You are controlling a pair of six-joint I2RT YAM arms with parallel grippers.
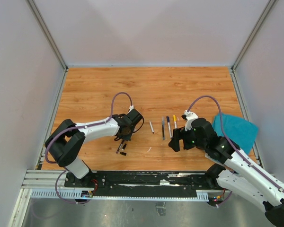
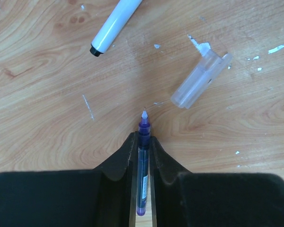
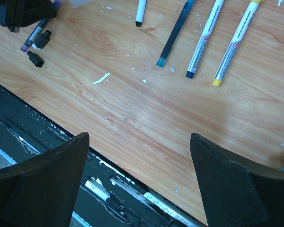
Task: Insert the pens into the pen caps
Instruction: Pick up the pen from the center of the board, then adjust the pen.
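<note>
My left gripper (image 2: 143,139) is shut on a purple pen (image 2: 143,161) whose bare tip points past a clear pen cap (image 2: 201,80) lying just ahead to the right on the wood. A white pen with a black end (image 2: 116,26) lies beyond. In the top view the left gripper (image 1: 123,140) sits left of centre. Two black caps (image 3: 36,58) (image 3: 45,39) lie beside the held pen. Several pens lie in a row: white (image 3: 140,12), teal (image 3: 175,35), blue-tipped (image 3: 206,38), yellow-tipped (image 3: 236,40). My right gripper (image 3: 137,142) is open and empty above the near table edge (image 1: 180,142).
A teal cloth (image 1: 234,130) lies at the right. A tiny white scrap (image 3: 102,78) lies on the wood between the caps and the pen row. The black base rail (image 1: 146,179) runs along the near edge. Grey walls enclose the table.
</note>
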